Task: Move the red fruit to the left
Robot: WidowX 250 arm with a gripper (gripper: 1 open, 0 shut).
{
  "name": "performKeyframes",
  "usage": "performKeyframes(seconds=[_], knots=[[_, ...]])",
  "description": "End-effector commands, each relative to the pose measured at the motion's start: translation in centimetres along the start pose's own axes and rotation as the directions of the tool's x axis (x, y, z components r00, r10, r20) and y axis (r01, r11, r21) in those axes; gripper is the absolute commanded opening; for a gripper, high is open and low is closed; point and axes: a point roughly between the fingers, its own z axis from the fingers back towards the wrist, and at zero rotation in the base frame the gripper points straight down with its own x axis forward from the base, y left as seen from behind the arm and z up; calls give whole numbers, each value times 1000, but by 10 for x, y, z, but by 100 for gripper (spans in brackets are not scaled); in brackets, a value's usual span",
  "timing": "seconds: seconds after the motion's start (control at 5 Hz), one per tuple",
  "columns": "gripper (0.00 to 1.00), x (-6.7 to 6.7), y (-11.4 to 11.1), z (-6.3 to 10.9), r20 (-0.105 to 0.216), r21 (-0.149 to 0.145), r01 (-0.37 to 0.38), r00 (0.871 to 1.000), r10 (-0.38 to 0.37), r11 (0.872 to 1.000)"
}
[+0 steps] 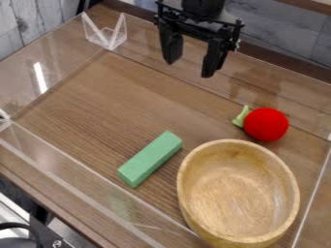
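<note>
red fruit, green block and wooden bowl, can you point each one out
red fruit (268, 124): camera view, middle of its round red body
green block (151, 158): camera view, middle of its flat top face
wooden bowl (196, 158): camera view, upper-left part of its rim

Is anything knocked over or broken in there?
No, nothing stands out. The red fruit sits whole on the table, the wooden bowl stands upright and empty, and the green block lies flat. The gripper hangs open above them.
</note>
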Motion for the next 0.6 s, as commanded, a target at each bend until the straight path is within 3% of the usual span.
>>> performKeyframes(seconds=[0.0,0.2,0.4], knots=[[100,5,-7,-9,-18,-6,11,1000,-11,1000],[100,15,-29,-17,-13,-17,59,998,-59,998],[100,22,-60,-27,8,-17,177,984,-177,984]])
